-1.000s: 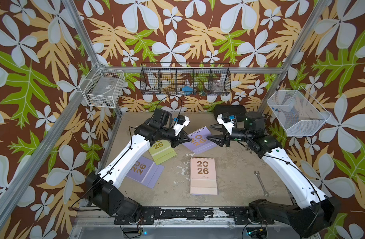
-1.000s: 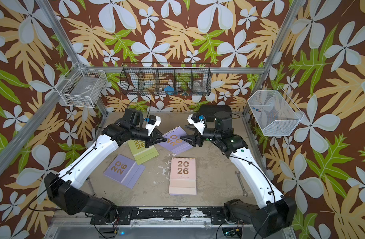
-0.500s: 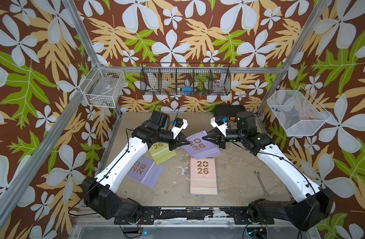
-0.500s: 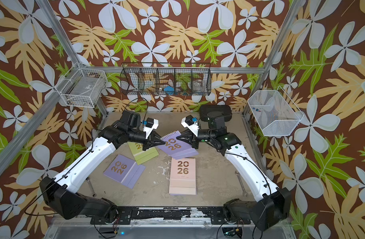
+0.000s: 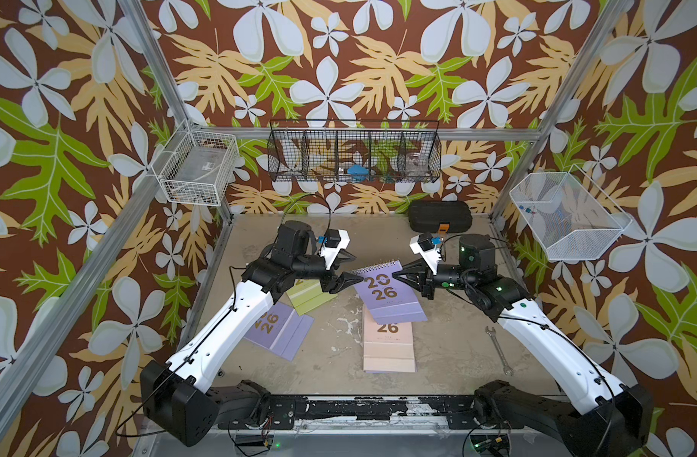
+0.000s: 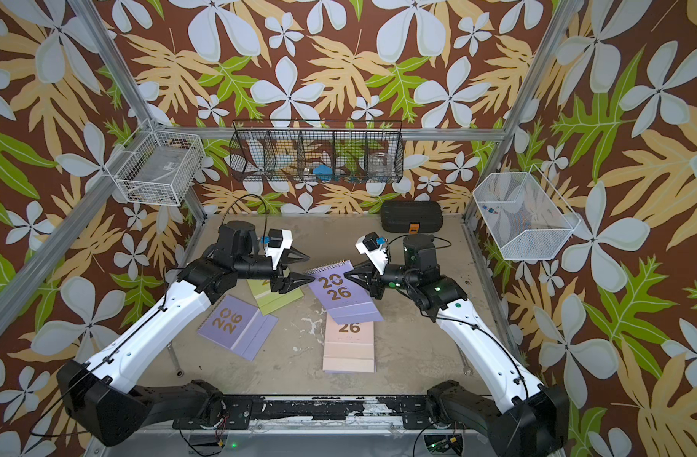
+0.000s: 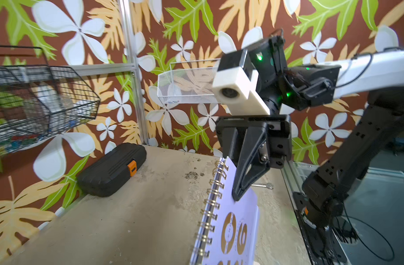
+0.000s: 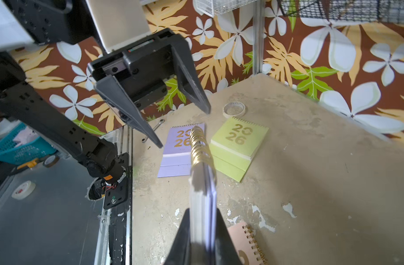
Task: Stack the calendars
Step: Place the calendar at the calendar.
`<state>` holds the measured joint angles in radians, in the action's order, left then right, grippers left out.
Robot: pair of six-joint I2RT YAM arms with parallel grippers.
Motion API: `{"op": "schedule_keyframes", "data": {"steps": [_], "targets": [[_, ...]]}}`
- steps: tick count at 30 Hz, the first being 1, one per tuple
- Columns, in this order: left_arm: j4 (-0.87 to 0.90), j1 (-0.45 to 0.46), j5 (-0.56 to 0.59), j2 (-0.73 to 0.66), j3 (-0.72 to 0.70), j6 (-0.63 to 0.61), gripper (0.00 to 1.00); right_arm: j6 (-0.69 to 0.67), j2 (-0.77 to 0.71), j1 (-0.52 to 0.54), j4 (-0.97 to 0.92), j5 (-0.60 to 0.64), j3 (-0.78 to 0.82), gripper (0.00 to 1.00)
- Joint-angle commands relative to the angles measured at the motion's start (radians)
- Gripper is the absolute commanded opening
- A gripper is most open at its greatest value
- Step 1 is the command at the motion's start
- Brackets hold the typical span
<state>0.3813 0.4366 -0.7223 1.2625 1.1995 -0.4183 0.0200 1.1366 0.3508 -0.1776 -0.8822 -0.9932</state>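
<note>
- Right gripper (image 5: pixel 397 275) is pinched tight on the lilac calendar (image 5: pixel 390 298), clamping its side edge just under the gold wire spiral. From the right wrist I see the thick page block edge-on between the black wedge fingers (image 8: pixel 182 243).
- Left gripper (image 5: pixel 357 269) stands wide and holds nothing. Its tapered black fingers (image 8: pixel 127 112) flank the spiral corner, and I can't tell whether a tip brushes it.
- That calendar hangs tilted over the table (image 5: pixel 449 328), matte cover up and gold "2026" showing. Its lower edge overlaps the pink calendar (image 5: pixel 388 348) in both top views. Whether they touch, I can't say.
- The pink one lies flat at centre front, with a lilac strip peeking from under its near edge.
- The green calendar (image 5: pixel 313 296) lies flat below the left wrist, and the second lilac calendar (image 5: pixel 279 328) is just beside it, partly under the white forearm.
- The tabletop is scuffed beige with chipped pale patches.
- A ribbed black case (image 5: pixel 439 215) with an orange latch sits by the back wall, and a slim steel wrench (image 5: pixel 497 350) lies near the right arm.
</note>
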Motion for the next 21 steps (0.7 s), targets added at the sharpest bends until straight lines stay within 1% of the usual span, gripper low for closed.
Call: {"op": "schedule_keyframes", "data": {"steps": [1, 3, 5, 11, 17, 20, 21], "targets": [[-0.215, -0.027, 0.063, -0.040, -0.076, 0.241, 0.66, 0.243, -0.028, -0.029, 0.136, 0.045, 0.057, 0.00], [-0.269, -0.033, 0.149, -0.059, -0.127, 0.366, 0.65, 0.345, -0.045, -0.053, 0.160, 0.040, 0.110, 0.00], [-0.281, -0.033, 0.190, -0.067, -0.169, 0.445, 0.64, 0.440, -0.055, -0.084, 0.185, 0.005, 0.163, 0.00], [-0.356, -0.033, 0.242, -0.112, -0.317, 0.711, 0.57, 0.657, -0.101, -0.101, 0.312, -0.049, 0.350, 0.00], [-0.394, -0.033, 0.326, -0.171, -0.463, 0.876, 0.54, 0.791, -0.120, -0.139, 0.409, -0.080, 0.486, 0.00], [-0.398, -0.033, 0.318, -0.168, -0.514, 0.949, 0.53, 0.887, -0.096, -0.174, 0.507, -0.122, 0.552, 0.00], [-0.399, -0.033, 0.317, -0.162, -0.529, 0.972, 0.53, 0.881, -0.089, -0.179, 0.504, -0.126, 0.555, 0.00]]}}
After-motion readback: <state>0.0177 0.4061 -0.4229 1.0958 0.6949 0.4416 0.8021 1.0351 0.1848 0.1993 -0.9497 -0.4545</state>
